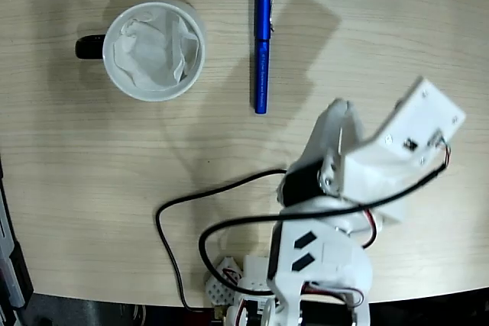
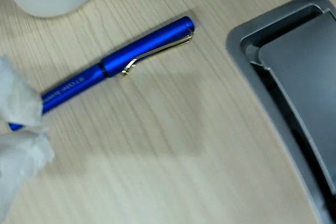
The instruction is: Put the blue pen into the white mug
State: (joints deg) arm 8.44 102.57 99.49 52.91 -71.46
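Approach step, nothing grasped: blue pen (image 1: pixel 262 43) lay flat on the table (image 1: pixel 92 173) at 3 o'clock of the white mug (image 1: pixel 153 50), apart from it; gripper (image 1: pixel 340 124) hung at the pen's 5 o'clock, finger spread indiscernible; next move, descend over the barrel.

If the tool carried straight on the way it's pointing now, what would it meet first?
Most likely the blue pen, lying flat on the table just ahead of the tool's white tip in the wrist view. The white mug sits off to the side. Depth is unclear, so this is a judgement.
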